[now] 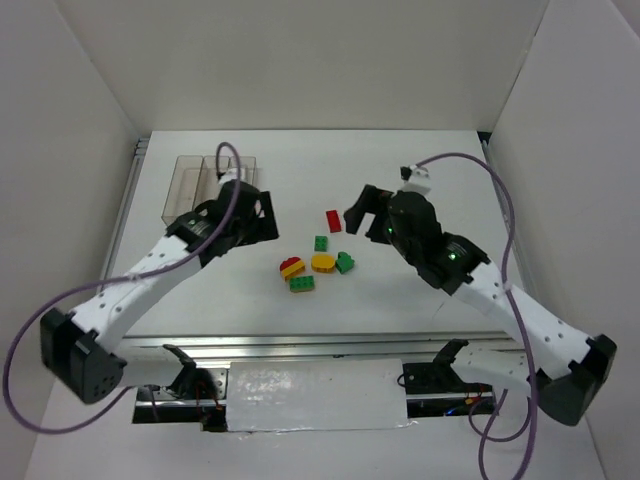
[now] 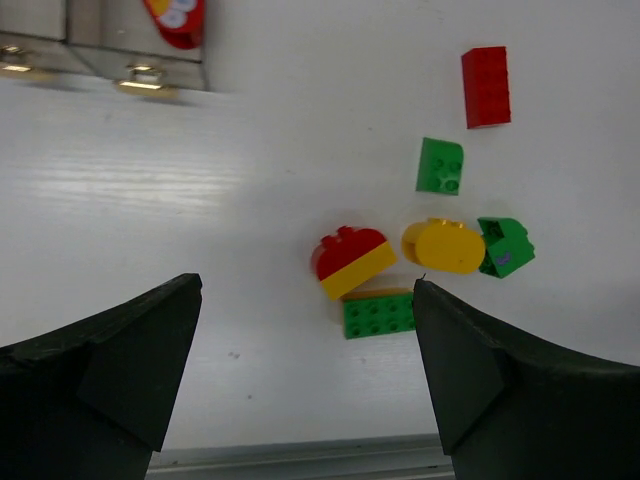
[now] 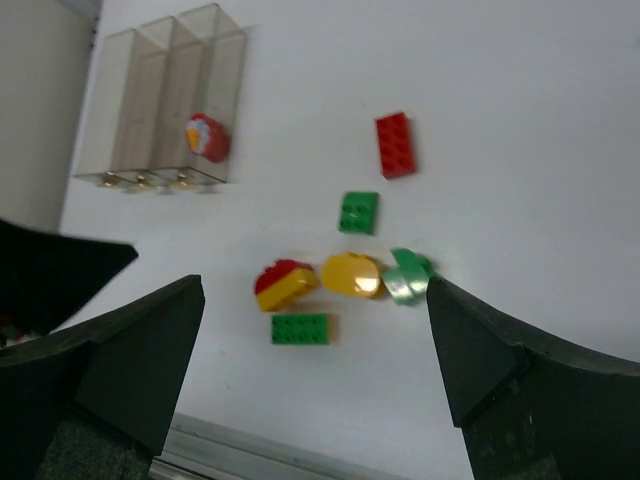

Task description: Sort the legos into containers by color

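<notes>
Right pincer (image 1: 362, 212), spread wide and empty, sits just right of the red brick (image 1: 333, 220); left pincer (image 1: 266, 217), also spread, hangs farther off.

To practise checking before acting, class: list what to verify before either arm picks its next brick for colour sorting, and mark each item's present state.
1. Left gripper open and empty: ok.
2. Right gripper open and empty: ok.
3. Clear plastic three-bin container upright: ok.
4. Red rounded brick inside the container: ok.
5. Red rectangular studded brick lying apart from the others: ok.
6. Red-and-yellow rounded piece split by colour: not ok.
</notes>
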### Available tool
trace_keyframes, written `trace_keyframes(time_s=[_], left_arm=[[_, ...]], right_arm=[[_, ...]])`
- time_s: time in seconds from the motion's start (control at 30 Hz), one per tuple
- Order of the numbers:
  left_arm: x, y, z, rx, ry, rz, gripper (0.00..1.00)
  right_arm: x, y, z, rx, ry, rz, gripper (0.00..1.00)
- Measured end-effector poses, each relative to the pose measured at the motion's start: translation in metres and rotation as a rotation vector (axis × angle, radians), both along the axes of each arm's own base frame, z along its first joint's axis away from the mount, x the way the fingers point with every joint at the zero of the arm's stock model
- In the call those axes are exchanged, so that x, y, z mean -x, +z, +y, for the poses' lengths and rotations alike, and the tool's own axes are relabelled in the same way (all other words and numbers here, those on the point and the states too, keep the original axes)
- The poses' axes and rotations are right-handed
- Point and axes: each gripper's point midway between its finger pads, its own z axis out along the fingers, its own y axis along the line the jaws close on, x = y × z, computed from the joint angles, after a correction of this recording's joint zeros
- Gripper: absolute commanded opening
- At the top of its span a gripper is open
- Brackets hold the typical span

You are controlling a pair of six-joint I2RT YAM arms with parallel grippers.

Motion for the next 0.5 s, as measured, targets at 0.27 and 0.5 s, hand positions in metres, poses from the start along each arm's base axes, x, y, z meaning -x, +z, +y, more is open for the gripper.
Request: trace_keyframes(time_s=[0.27,0.5], left_arm=[[-0.058,-0.028,-0.097,-0.020,-0.076,0.042,0.99],[-0.107,-0.071,-0.160,-0.032,-0.080,0.075,0.98]], right_arm=[[0.071,0.006,-0.082,0.011,-0.087,-0.038,1.00],[0.094,0.005,-0.093,0.002,-0.043,-0.044,1.00]])
